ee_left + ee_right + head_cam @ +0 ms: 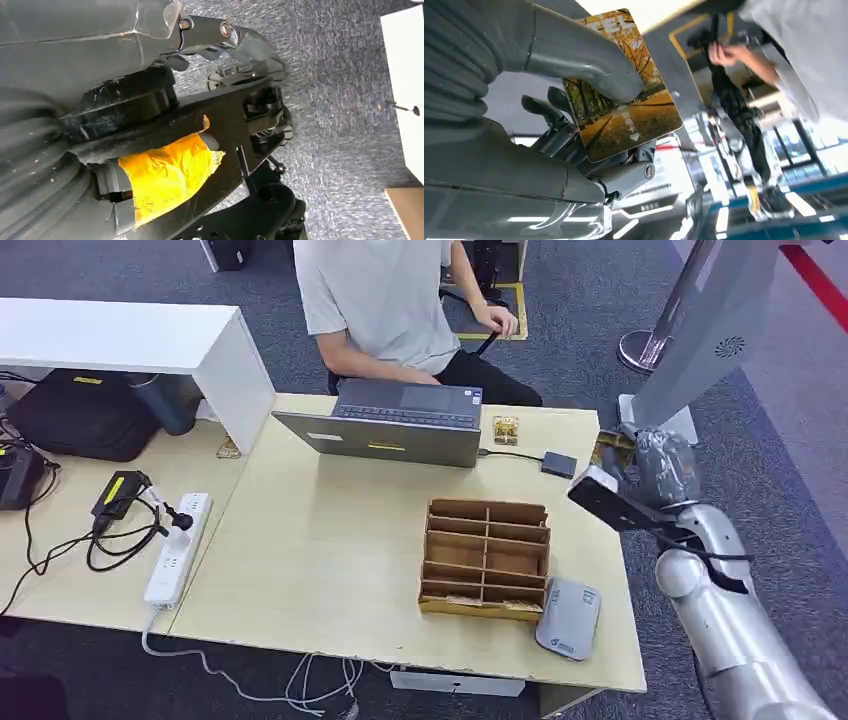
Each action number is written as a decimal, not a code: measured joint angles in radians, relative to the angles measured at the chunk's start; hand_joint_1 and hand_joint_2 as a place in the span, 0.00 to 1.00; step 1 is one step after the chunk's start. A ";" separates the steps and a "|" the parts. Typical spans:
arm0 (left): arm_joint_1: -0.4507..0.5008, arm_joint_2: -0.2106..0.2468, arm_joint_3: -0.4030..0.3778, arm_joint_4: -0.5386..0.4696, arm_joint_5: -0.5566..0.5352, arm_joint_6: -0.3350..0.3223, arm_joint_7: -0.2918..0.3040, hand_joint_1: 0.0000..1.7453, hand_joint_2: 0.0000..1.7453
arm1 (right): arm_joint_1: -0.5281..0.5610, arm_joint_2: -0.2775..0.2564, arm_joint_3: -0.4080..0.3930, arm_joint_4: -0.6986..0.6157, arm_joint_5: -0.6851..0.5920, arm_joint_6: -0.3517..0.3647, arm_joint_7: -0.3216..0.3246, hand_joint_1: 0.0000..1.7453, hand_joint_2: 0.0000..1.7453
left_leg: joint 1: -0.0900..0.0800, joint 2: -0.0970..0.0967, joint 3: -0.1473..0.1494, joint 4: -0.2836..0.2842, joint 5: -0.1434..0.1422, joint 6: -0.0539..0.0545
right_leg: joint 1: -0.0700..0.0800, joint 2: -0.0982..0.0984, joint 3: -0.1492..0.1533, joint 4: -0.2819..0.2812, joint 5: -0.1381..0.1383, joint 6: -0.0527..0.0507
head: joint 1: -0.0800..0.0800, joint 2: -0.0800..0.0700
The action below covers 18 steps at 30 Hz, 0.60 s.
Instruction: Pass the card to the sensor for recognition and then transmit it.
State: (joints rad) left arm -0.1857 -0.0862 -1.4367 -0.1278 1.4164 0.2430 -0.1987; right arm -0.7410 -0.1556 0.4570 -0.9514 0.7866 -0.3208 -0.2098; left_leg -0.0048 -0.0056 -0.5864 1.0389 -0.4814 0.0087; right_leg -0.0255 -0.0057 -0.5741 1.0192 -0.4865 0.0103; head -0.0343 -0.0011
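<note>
1. Right wrist view: the card (624, 100) is being pinched by the right hand (574, 115), with the thick grey thumb (589, 65) pressed on its printed face and darker fingers (546, 107) backing it from behind.
2. In the head view, the right hand (655, 465) is being held up just off the right end of the table (330, 540), near the grey sensor stand (710, 325), with the card's edge (612, 452) barely showing at the hand.
3. The card is being judged thin, light and stiff, with a glossy face likely to slip if the pinch is loosened.
4. Roughly half of the card is being left free past the thumb; that free part is best offered to the sensor, while hold is kept near the covered end.
5. The left hand (150, 150) is being seen hanging over carpet; whether its fingers are apart or together cannot be told.
6. A person (380, 300) is being seen seated behind a laptop (400, 420); a cardboard organiser (485, 558) is standing on the table.
</note>
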 joint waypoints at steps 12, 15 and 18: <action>-0.024 -0.006 -0.069 0.000 -0.104 -0.013 0.065 0.00 1.00 | -0.280 0.222 0.076 0.233 0.036 -0.002 0.215 1.00 1.00 | 0.001 -0.001 -0.001 0.000 0.001 -0.002 | 0.000 0.000 -0.002 0.000 0.000 0.000 | 0.000 0.000; -0.034 -0.015 -0.071 -0.001 -0.116 -0.027 0.070 0.00 1.00 | -0.310 0.254 0.078 0.287 0.016 -0.003 0.230 1.00 1.00 | 0.002 -0.001 -0.002 0.000 0.001 -0.002 | 0.000 -0.001 -0.002 0.000 0.000 0.000 | 0.000 0.000; -0.043 -0.029 -0.080 -0.001 -0.115 -0.040 0.073 0.00 1.00 | -0.330 0.284 0.076 0.342 -0.017 -0.005 0.221 1.00 1.00 | 0.002 0.001 -0.002 0.000 0.001 -0.002 | 0.000 0.001 -0.002 0.000 0.000 0.000 | 0.000 0.000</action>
State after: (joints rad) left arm -0.2283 -0.1156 -1.5163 -0.1286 1.3012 0.2026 -0.1259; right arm -1.0705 0.1281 0.5329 -0.6097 0.7699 -0.3254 0.0114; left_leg -0.0025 -0.0048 -0.5881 1.0392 -0.4805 0.0071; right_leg -0.0253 -0.0043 -0.5757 1.0188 -0.4863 0.0106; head -0.0347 -0.0011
